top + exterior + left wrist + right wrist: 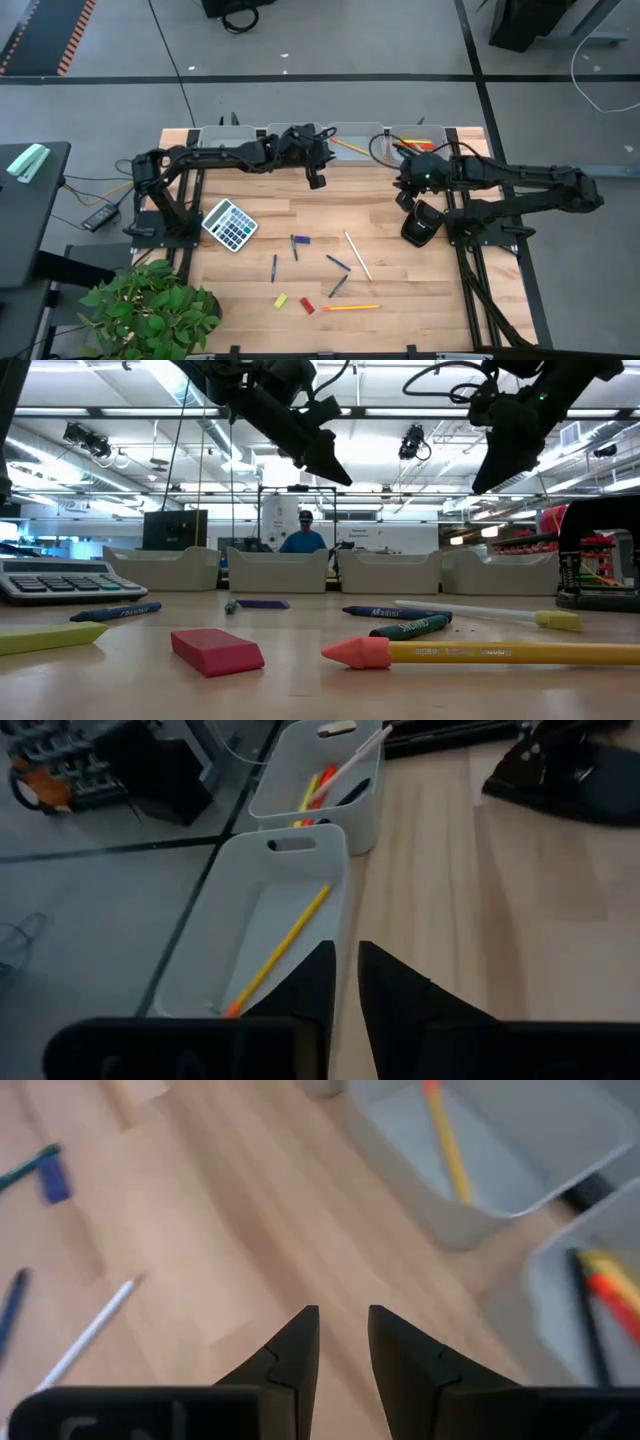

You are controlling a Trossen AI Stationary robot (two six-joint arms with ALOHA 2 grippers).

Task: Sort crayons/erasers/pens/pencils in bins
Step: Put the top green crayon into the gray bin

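Note:
Four light-grey bins (355,140) stand in a row along the far edge. One bin (270,920) holds a yellow pencil (285,945). My left gripper (316,180) hovers just in front of it, open by a narrow gap and empty (345,980). My right gripper (405,192) hangs above the table in front of the right-hand bins, also open by a narrow gap and empty (343,1335). A red eraser (307,305), a yellow eraser (281,300) and a long yellow pencil (350,308) lie flat near the near edge. A pale pencil (357,255) lies mid-table.
A grey calculator (229,224) lies at the table's left. Blue crayons (300,240) and a green one (338,285) are scattered mid-table. A dark block (420,225) sits under the right arm. A potted plant (150,305) stands at the near-left corner. A person (303,535) is in the room behind.

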